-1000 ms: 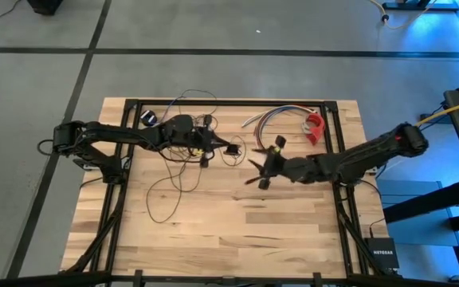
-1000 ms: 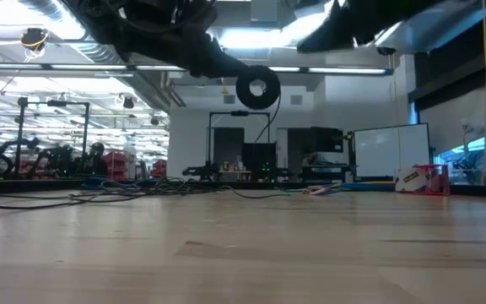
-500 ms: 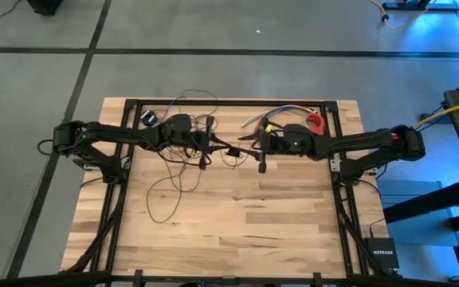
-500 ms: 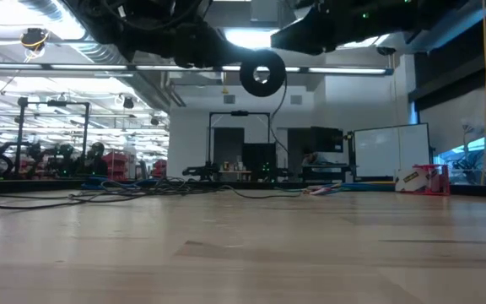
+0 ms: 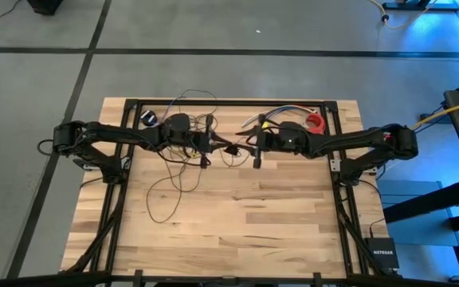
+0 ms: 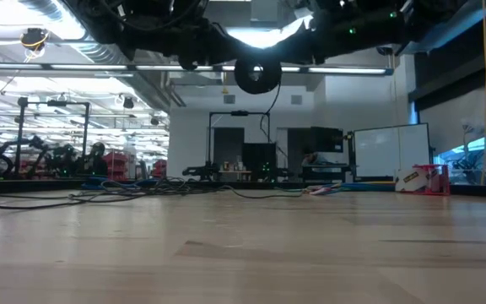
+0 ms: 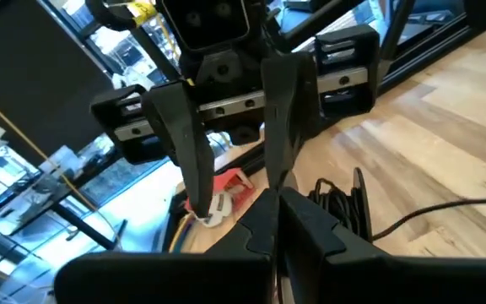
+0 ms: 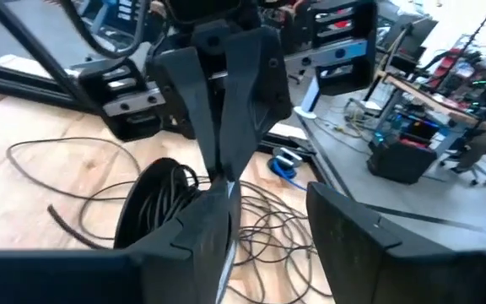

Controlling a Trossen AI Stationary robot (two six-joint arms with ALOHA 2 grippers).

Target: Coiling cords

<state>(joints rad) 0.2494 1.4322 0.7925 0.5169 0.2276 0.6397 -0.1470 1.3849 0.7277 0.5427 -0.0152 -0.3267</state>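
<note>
From above, the cord (image 5: 183, 163) sprawls over the left half of the table (image 5: 237, 231), its loose loops trailing toward the near edge and a small wound coil (image 5: 232, 153) hanging between the two grippers near the table's far rail. The left gripper (image 5: 211, 144), fingers pressed together, pinches the cord just left of that coil; the right gripper (image 5: 255, 147) is spread and reaches in from the coil's other side, both arms stretched nearly level across the table. A bundle of coloured wires (image 5: 281, 113) and a red piece (image 5: 315, 123) lie behind the right arm. In the low view the coil (image 6: 257, 75) hangs in the air as a small dark ring, well above the table, under the two dark arms. The left wrist view shows the left fingers (image 7: 310, 230) shut tight, the coil (image 7: 344, 203) just beyond them, and the right gripper (image 7: 230, 148) facing with its fingers apart. The right wrist view shows the coil (image 8: 154, 198) just beside the open right fingers (image 8: 353, 232), loose loops on the wood beyond. The cord looks light, limp and springy, likely to unwind if let go; best taken across the bunched strands of the coil, not a single loop.
</note>
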